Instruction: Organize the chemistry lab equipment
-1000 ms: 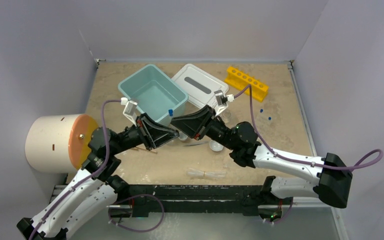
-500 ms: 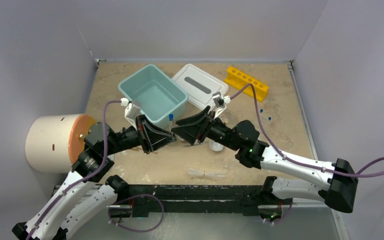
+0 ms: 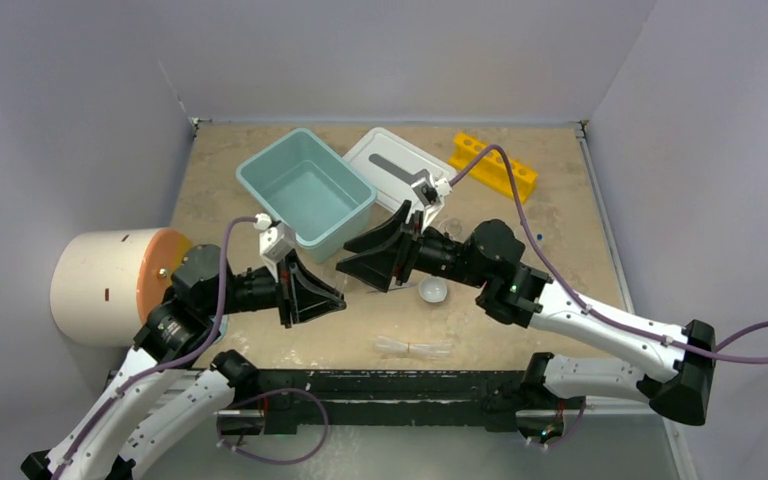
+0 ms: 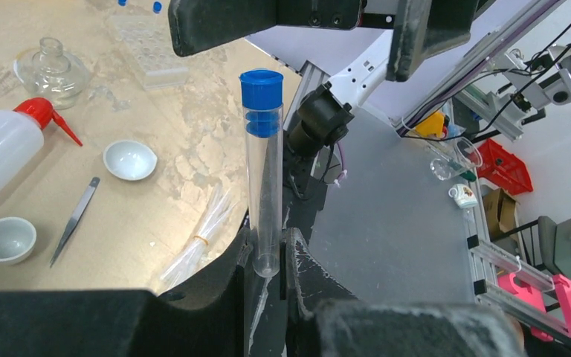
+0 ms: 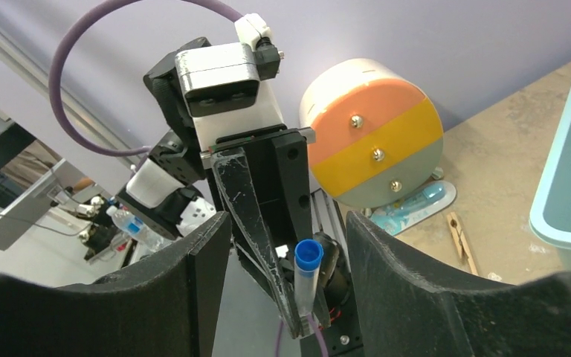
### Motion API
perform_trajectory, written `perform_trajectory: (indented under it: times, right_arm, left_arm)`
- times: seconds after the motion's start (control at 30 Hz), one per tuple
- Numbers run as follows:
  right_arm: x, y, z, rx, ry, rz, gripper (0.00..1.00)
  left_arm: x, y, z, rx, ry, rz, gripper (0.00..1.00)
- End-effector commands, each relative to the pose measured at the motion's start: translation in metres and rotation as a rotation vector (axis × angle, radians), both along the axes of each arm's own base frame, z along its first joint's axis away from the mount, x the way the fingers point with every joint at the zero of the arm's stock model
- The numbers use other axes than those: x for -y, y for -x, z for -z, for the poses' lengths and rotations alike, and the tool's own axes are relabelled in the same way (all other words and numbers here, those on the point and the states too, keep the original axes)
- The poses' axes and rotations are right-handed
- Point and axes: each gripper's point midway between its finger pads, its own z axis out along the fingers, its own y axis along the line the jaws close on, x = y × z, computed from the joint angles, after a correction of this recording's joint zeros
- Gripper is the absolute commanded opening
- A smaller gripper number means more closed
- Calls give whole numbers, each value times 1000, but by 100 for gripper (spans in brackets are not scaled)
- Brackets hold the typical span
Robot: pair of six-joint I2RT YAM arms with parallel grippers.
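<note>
the two arms have drawn apart and back from the tub (image 3: 345,222). the left gripper (image 4: 266,256) is clamped on the foot of a clear tube (image 4: 262,171) with a blue cap, held upright off the desk (image 3: 560,200), nearer than the tub. the right gripper (image 5: 286,223) gapes open, facing it.

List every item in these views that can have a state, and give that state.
Teal tub: open, lid off.
White lid: off, flat beside tub.
Clear tube: capped, gripped at its base.
Left gripper: fingers shut on clear tube.
Right gripper: fingers open, empty.
Squeeze bottle: lying on its side.
White bowls: upright, empty.
</note>
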Motion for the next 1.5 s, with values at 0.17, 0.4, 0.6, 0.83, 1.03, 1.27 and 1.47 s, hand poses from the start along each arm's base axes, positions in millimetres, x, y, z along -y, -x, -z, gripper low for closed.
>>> perform_trajectory:
  times: [0.17,0.4,0.6,0.83,1.03,1.27,1.47]
  right_arm:
    - [-4,5,-5,39,59,-33,56]
    - [-8,14,2,43,81,-95,49]
    - [-5,17,3,47,74,-103,45]
    - [-3,18,0,54,62,-98,41]
    - [-3,18,-3,58,51,-99,40]
    - [-2,19,-5,60,44,-104,39]
    - [-1,20,-5,59,39,-103,34]
  left_arm:
    - [-5,8,-22,101,25,25,0]
    - [-4,8,-23,98,27,24,0]
    - [-4,7,-21,94,23,26,0]
    - [-2,6,-17,83,20,34,0]
    - [-2,6,-14,79,14,36,0]
    - [-2,4,-13,85,14,24,0]
    - [-1,3,-11,79,10,23,0]
